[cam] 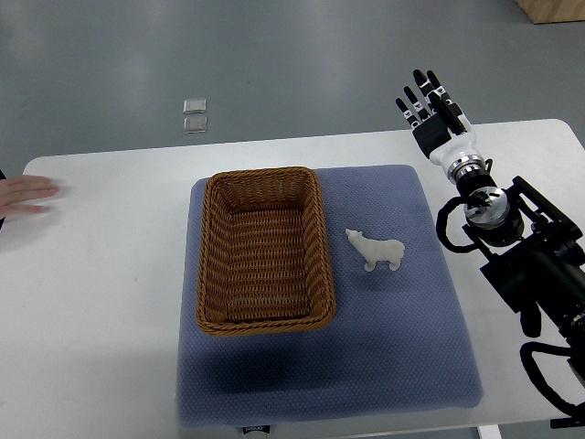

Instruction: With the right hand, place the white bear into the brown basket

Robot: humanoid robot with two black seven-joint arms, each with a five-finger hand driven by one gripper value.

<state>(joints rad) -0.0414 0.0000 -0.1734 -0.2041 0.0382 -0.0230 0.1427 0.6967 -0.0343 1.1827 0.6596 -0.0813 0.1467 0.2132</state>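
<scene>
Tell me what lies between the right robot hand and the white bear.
Nothing: top view shows only bare blue mat between right robot hand and white bear.

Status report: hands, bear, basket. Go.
Right hand open, raised at the table's far right, holding nothing. White bear standing on the blue mat, right of the empty brown basket. A person's hand rests at left edge.

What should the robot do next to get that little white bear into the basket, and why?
Probably bring the right robot hand toward the white bear and lower over it. The hand is open and empty above the table's far edge, while the bear stands untouched on the blue mat, right of the brown basket.
</scene>
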